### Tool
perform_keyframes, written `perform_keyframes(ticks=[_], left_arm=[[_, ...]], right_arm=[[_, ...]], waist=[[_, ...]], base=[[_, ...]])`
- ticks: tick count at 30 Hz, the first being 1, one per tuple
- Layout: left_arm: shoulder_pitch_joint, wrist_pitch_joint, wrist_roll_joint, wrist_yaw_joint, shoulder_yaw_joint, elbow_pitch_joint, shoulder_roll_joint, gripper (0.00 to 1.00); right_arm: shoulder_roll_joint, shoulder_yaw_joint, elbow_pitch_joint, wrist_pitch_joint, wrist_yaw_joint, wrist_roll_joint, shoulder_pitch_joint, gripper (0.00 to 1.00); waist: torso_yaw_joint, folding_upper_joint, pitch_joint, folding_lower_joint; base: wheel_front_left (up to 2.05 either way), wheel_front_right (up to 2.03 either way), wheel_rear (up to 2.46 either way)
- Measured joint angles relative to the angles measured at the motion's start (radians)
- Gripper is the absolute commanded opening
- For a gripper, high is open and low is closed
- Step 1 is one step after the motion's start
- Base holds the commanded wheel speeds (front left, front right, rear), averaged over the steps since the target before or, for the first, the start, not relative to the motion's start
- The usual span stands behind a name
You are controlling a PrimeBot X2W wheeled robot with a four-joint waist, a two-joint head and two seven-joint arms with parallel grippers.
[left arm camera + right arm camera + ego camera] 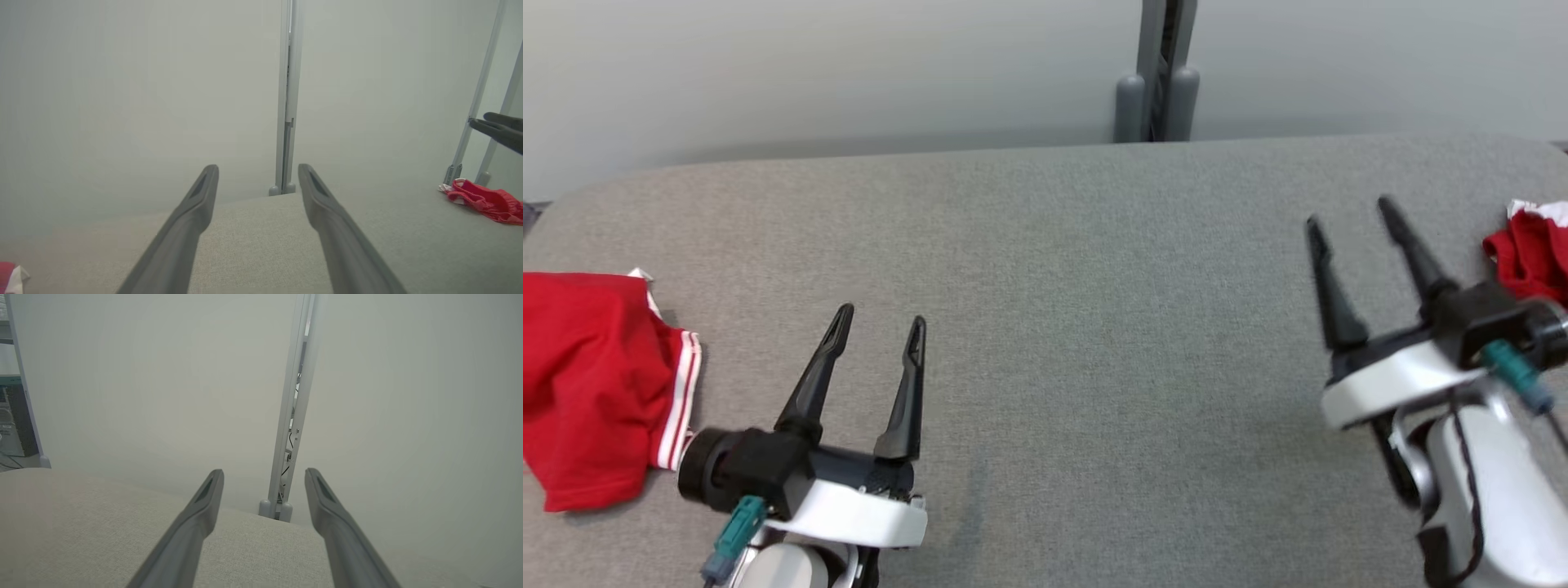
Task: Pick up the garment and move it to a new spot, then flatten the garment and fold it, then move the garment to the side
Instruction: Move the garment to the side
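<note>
A red garment (592, 384) with white stripes lies loosely rumpled at the table's left edge; a corner of it (6, 274) shows in the left wrist view. A second red garment (1531, 253) with white trim lies crumpled at the far right edge, and the left wrist view shows it (486, 201) too. My left gripper (882, 317) hovers open just right of the striped garment, with nothing between its fingers (258, 167). Near the crumpled one, my right gripper (1348, 211) stands open and empty (264, 471), a little to its left.
The grey fabric-covered table (1054, 286) stretches wide between the two arms. A grey post (1158, 82) stands behind its far edge against a pale wall. The table's corners are rounded. My right gripper's fingers (496, 128) show at the right edge of the left wrist view.
</note>
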Motion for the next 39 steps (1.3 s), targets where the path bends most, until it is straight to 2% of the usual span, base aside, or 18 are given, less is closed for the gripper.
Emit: perform_keyframes(ticks=[3, 11, 18, 39], left_arm=[[0.028, 0.000, -0.074, 0.014, 0.011, 0.004, 0.000, 1.00], [0.072, 0.000, -0.066, 0.024, 0.019, 0.009, 0.000, 1.00], [0.078, 0.000, -0.076, 0.041, 0.005, 0.003, 0.000, 1.00], [0.077, 0.000, -0.082, 0.043, -0.002, 0.007, 0.000, 1.00]], right_arm=[[0.029, -0.008, -0.008, -0.004, 0.000, -0.024, 0.052, 1.00], [0.091, -0.065, -0.062, -0.010, 0.000, -0.050, 0.170, 1.00], [0.104, -0.084, -0.088, -0.010, 0.000, -0.068, 0.207, 1.00], [0.111, -0.094, -0.086, -0.010, 0.000, -0.064, 0.208, 1.00]], waist=[[0.013, 0.0000, -0.019, 0.0000], [0.037, 0.0000, -0.053, 0.0000], [0.051, 0.0000, -0.059, 0.0000], [0.062, 0.0000, -0.048, 0.0000]], base=[[0.00, 0.00, 0.00], [0.00, 0.00, 0.00], [0.00, 0.00, 0.00], [0.00, 0.00, 0.00]])
